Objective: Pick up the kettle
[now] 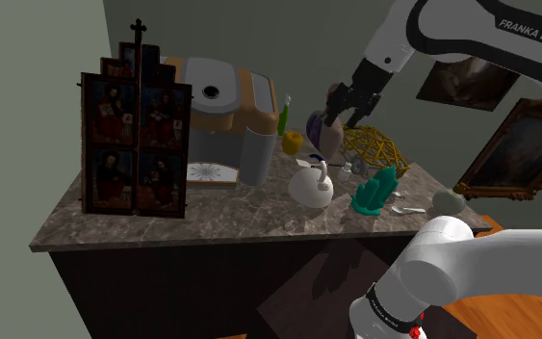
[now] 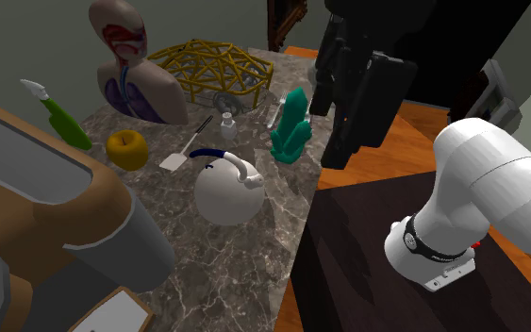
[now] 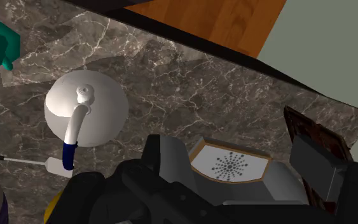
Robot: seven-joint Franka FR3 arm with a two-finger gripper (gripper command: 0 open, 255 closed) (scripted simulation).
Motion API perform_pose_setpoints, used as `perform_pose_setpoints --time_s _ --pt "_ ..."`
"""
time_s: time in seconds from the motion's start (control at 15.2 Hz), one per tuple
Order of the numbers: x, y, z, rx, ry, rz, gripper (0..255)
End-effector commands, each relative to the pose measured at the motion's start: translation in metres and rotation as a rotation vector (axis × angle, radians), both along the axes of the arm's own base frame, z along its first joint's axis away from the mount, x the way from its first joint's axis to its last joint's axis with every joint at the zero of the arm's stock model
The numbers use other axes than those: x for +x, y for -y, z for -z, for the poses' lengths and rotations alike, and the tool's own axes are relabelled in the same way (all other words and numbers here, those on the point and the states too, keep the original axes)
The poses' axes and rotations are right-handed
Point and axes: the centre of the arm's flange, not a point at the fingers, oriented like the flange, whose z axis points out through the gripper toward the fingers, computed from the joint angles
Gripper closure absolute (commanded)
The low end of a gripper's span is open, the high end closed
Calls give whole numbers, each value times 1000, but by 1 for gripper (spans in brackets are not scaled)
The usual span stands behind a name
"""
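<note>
Kettle (image 1: pixel 312 186) first: a round white body with a curved handle, part white and part blue, arching over its top. It stands upright on the marbled desk (image 1: pixel 230 220), on the side nearer the stand. Just beside it, to the shoulder view's right, is a green crystal cluster (image 1: pixel 374 190). Behind it are a yellow apple (image 1: pixel 293 143) and a small white bottle (image 2: pixel 225 125), neither touching it. Farther back stand an anatomical bust (image 2: pixel 136 66) and a yellow wire basket (image 2: pixel 211 64). Off to the shoulder view's left are a grey and orange appliance (image 1: pixel 222 101) and a dark painted triptych (image 1: pixel 134 144).

The jaws hang well above the desk, over the bust and basket in the shoulder view, but on my side of the kettle and not over it. Whether they stand apart or together I cannot tell. They have no hold on the kettle, which rests on the desk by itself. In the wrist view the kettle lies off to one side rather than ahead of the hand.

I judge this to be the approach, with the descent not yet begun. The next move calls for bringing the hand over the kettle's top, turning the jaws across the handle and coming down clear of the crystal. They would then close on the handle's arch before lifting.
</note>
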Motion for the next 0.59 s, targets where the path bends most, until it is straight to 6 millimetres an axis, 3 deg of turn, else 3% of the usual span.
perform_pose_setpoints --time_s 0.0,0.53 --pt "0 0 0 0 0 0 0" --pt "42 68 67 5 -14 85 0"
